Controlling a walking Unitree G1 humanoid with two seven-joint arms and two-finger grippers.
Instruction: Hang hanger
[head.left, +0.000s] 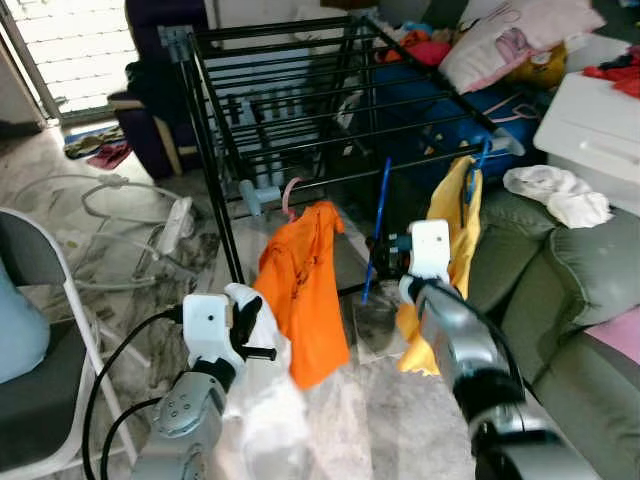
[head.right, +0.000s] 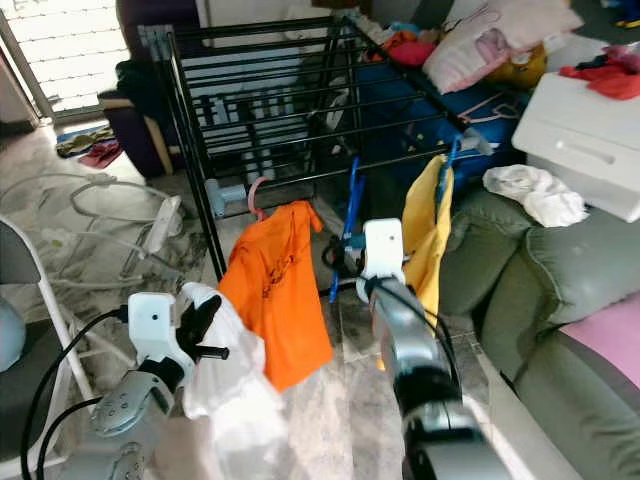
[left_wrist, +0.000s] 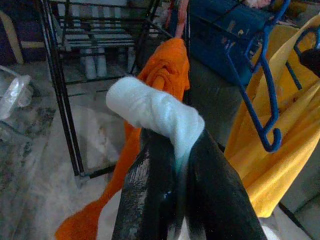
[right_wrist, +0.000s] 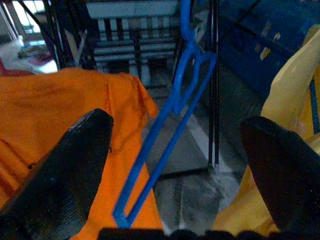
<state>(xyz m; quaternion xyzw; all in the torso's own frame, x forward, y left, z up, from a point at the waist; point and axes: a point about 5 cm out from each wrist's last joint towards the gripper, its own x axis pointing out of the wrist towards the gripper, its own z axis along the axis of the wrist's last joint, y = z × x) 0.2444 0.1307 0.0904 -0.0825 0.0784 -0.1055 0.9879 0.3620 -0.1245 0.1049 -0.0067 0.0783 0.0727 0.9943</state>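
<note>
Right gripper (right_wrist: 175, 175) spread wide, nothing between the fingers, raised in front of the rack (head.left: 300, 110). Blue hanger (head.left: 376, 230) just ahead, hooked on the rack's front bar, hanging bare between orange shirt (head.left: 305, 290) and yellow shirt (head.left: 450, 240).

Left gripper (left_wrist: 172, 200) low, pinched shut on white cloth (left_wrist: 155, 112), which trails down beside the arm.

Risks, as judged: reaching in could knock the hanger sideways and unhook it; open fingers could snag either shirt and drag it off the bar; thin grip on the cloth could slip.
</note>
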